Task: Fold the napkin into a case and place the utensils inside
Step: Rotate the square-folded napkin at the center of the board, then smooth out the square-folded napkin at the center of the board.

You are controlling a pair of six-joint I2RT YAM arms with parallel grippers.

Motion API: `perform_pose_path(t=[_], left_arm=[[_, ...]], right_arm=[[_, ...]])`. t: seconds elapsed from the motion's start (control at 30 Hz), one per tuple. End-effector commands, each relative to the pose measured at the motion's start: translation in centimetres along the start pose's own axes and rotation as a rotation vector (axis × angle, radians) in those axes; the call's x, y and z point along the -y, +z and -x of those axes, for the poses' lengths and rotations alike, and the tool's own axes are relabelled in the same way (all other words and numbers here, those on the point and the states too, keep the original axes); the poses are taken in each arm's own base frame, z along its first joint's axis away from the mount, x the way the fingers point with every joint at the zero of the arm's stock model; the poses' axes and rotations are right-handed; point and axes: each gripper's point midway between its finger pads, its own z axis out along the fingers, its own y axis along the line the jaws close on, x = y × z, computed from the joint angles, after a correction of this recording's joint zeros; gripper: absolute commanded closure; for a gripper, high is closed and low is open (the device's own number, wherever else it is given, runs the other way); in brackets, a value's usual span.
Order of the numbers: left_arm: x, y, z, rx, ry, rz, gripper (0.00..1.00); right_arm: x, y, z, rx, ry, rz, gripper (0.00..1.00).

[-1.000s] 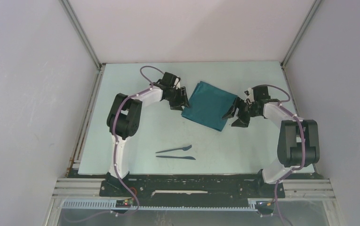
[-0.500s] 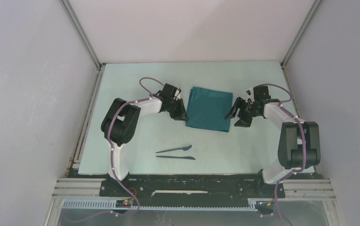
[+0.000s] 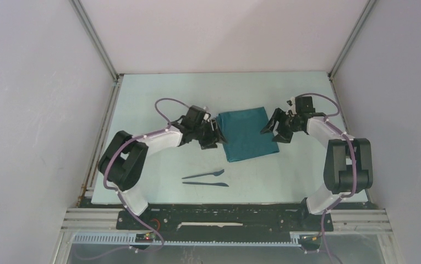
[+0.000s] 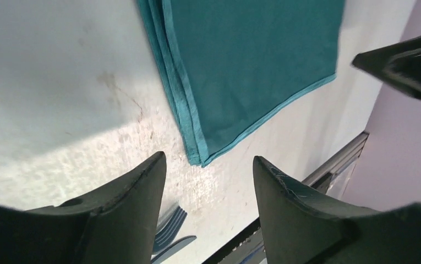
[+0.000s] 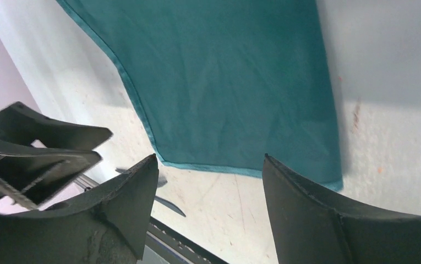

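The napkin [image 3: 246,135] is a folded dark teal rectangle lying flat mid-table, its layered hems showing in the left wrist view [image 4: 252,60]. My left gripper [image 3: 217,137] stands open just off its left near corner, with nothing between the fingers [image 4: 208,162]. At the napkin's right edge, my right gripper [image 3: 271,132] is also open and empty [image 5: 211,159]. The utensils lie nearer the bases: a dark fork [image 3: 203,174] and a knife [image 3: 205,184], side by side. Both also show in the left wrist view, the fork [image 4: 167,228] and the knife [image 4: 175,245].
Pale walls and metal frame posts [image 3: 95,41] close the table on three sides. A black rail [image 3: 224,214] runs along the near edge by the arm bases. The left gripper [image 5: 37,148] appears at the left of the right wrist view.
The napkin has turned and slid toward the near side, from a tilted diamond to a nearly square-on rectangle. My left gripper came nearer with it, closed briefly and opened again. The right gripper moved slightly back.
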Motion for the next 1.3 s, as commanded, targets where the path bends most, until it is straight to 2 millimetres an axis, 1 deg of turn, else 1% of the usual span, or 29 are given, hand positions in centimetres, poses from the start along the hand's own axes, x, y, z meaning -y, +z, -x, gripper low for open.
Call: perform_pose_path(t=[0.0,0.07,0.17,0.27,0.3,0.33,0.43,0.53,0.63,0.7,0.83,1.07,1.2,1.27], left_arm=[[1.9,-3.3,7.0,0.184,0.06,-0.037,0.38],[2.9,-3.2,9.4,0.209,0.132,-0.054,0.4],[4.0,-1.8,11.3,0.161,0.284,-0.038,0.34],[3.3,0.0,12.7,0.123,0.346,0.016,0.31],[3.3,0.3,13.8,0.131,0.36,0.041,0.3],[2.7,1.0,14.2,0.121,0.365,0.063,0.29],[2.1,1.9,15.9,0.129,0.408,0.118,0.28],[1.7,2.5,17.0,0.122,0.477,0.152,0.27],[0.6,3.2,17.6,0.098,0.517,0.201,0.27],[0.4,3.9,17.5,0.071,0.509,0.186,0.27],[0.7,5.3,17.0,0.026,0.489,0.127,0.29],[1.0,5.6,17.3,0.026,0.462,0.098,0.41],[1.3,5.4,17.3,0.034,0.454,0.091,0.52],[1.4,5.2,17.3,0.037,0.447,0.091,0.59]], right_arm=[[-4.1,1.0,2.7,0.041,-0.077,0.08,0.23],[-5.0,1.7,2.5,0.016,-0.088,0.091,0.23],[-6.0,2.4,1.9,-0.009,-0.102,0.116,0.24],[-6.4,2.6,1.2,-0.033,-0.109,0.127,0.24],[-6.4,2.7,0.8,-0.045,-0.112,0.124,0.24],[-6.5,2.7,0.5,-0.053,-0.12,0.121,0.24],[-6.2,2.7,-0.3,-0.076,-0.137,0.105,0.25],[-5.7,2.5,-0.9,-0.084,-0.149,0.096,0.25],[-5.0,2.4,-1.3,-0.086,-0.141,0.089,0.25],[-4.6,2.3,-1.4,-0.088,-0.131,0.09,0.25],[-4.0,2.4,-1.6,-0.09,-0.119,0.086,0.25],[-3.5,1.8,-1.4,-0.073,-0.112,0.08,0.25],[-3.2,1.7,-1.3,-0.071,-0.106,0.078,0.25],[-3.0,1.8,-1.3,-0.071,-0.105,0.075,0.25]])
